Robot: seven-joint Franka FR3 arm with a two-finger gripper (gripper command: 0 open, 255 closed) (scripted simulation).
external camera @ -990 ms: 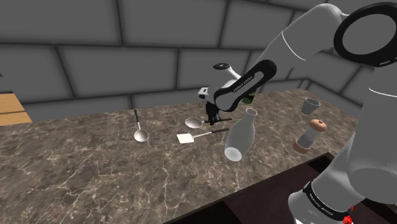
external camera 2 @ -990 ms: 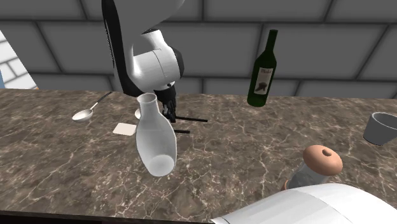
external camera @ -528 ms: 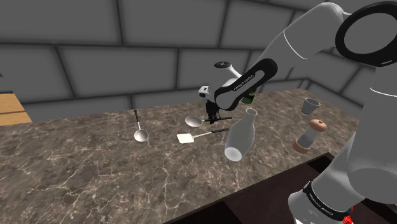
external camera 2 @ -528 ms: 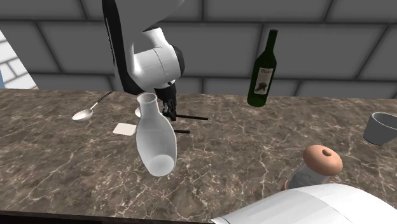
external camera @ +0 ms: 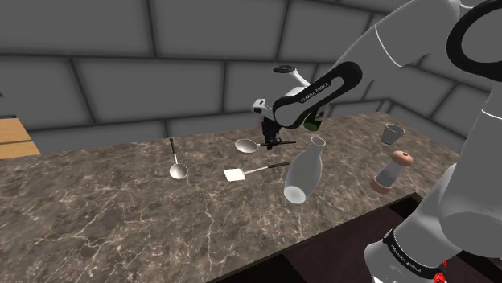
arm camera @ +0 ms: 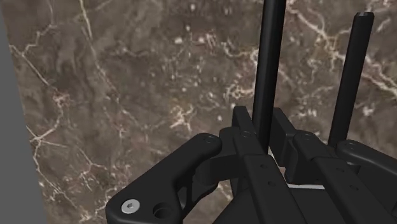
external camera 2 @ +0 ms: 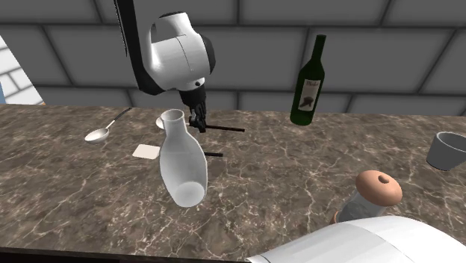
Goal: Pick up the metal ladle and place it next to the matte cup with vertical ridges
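My black gripper [external camera: 269,138] is shut on the thin black handle of the ladle [external camera: 247,145]. The ladle hangs a little above the marble counter, its pale round bowl toward the shoulder view's left. From the second exterior view the gripper [external camera 2: 199,122] clasps the handle near the bowl, and the ladle [external camera 2: 224,128] is partly hidden behind a glass carafe. Seen from the wrist, the fingers [arm camera: 242,124] pinch the ladle handle [arm camera: 267,63] of my gripper [arm camera: 261,127]. The grey ridged cup [external camera: 392,133] stands far off at the counter's right end, also in the second exterior view [external camera 2: 448,149].
A glass carafe [external camera: 302,170] stands near the front of the counter. A white spatula [external camera: 235,173] with a black handle and a second spoon [external camera: 177,165] lie left of it. A green wine bottle [external camera 2: 310,82] stands at the back wall, and a pepper grinder [external camera: 392,171] near the cup.
The gripper has risen and carried the ladle up off the counter. Everything else has stayed in place.
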